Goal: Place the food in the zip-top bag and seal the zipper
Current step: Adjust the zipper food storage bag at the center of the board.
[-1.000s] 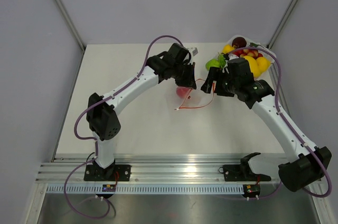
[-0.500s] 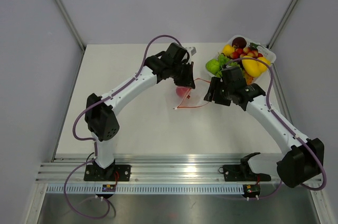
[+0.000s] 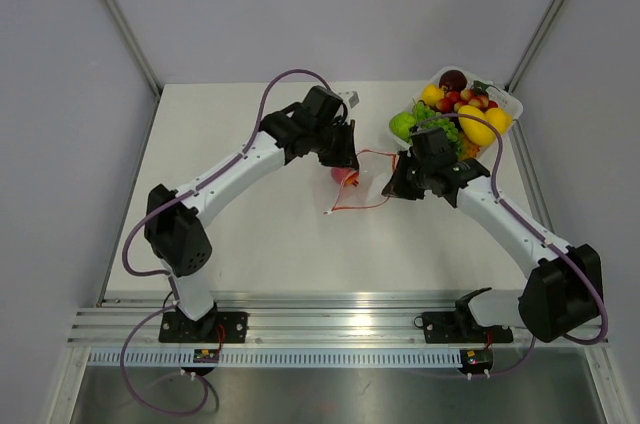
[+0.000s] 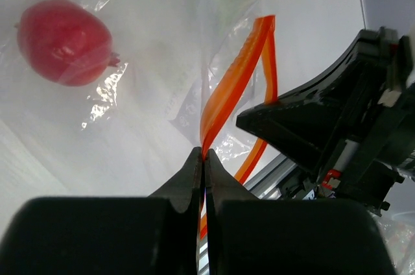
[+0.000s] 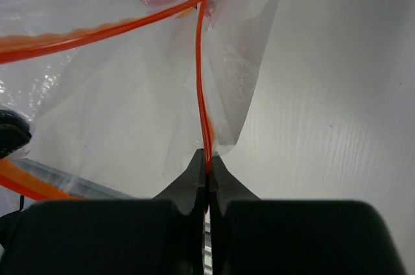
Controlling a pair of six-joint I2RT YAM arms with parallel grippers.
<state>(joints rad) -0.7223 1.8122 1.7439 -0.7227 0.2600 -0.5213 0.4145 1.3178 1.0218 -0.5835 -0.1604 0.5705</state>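
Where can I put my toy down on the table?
Bare: the near strip of table between the bag and the arm bases, and the far left corner behind the left arm. Crowded: the fruit tray far right, and mid-table where the left claw and right claw pinch the bag.

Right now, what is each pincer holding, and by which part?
The left pincer and right pincer each pinch the zip-top bag by its orange zipper strip.

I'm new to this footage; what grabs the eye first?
Mid-table, the left hand and right hand each pinch the orange zipper of a clear bag, a red fruit showing through the plastic. A tray heaped with bright fruit sits at the far right.
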